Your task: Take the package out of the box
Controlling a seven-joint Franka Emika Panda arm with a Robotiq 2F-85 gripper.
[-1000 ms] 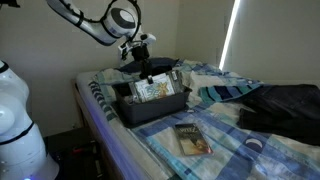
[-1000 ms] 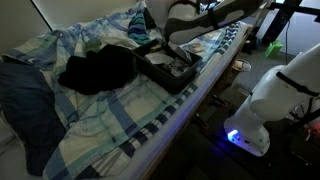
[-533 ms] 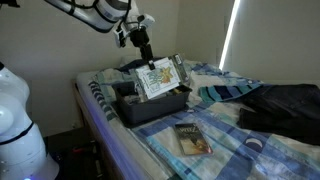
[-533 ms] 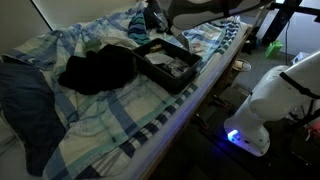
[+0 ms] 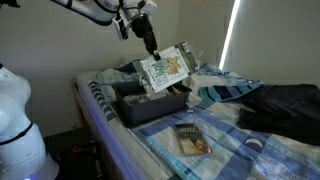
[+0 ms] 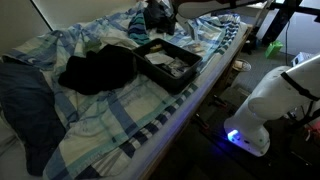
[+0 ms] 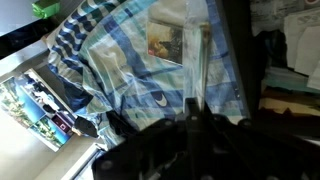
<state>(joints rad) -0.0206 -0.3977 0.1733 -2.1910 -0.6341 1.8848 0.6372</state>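
My gripper [image 5: 152, 46] is shut on the top edge of the whitish package [image 5: 166, 68], which hangs tilted in the air, clear above the box. The dark shallow box [image 5: 150, 108] sits on the bed below it, with other items still inside. In an exterior view the box [image 6: 172, 84] lies near the bed's edge, and my gripper [image 6: 158, 14] is high above it at the frame's top. In the wrist view my gripper [image 7: 196, 112] is shut on the package, seen edge-on as a thin strip [image 7: 201, 60].
A brown-and-yellow flat packet [image 5: 190, 138] lies on the checked blanket in front of the box and shows in the wrist view [image 7: 165, 42]. A dark bundle of cloth [image 6: 100, 68] lies beside the box. A white rounded body [image 5: 15, 120] stands beside the bed.
My gripper has risen with the package, lifting it from inside the box to well above it and slightly toward the window side.
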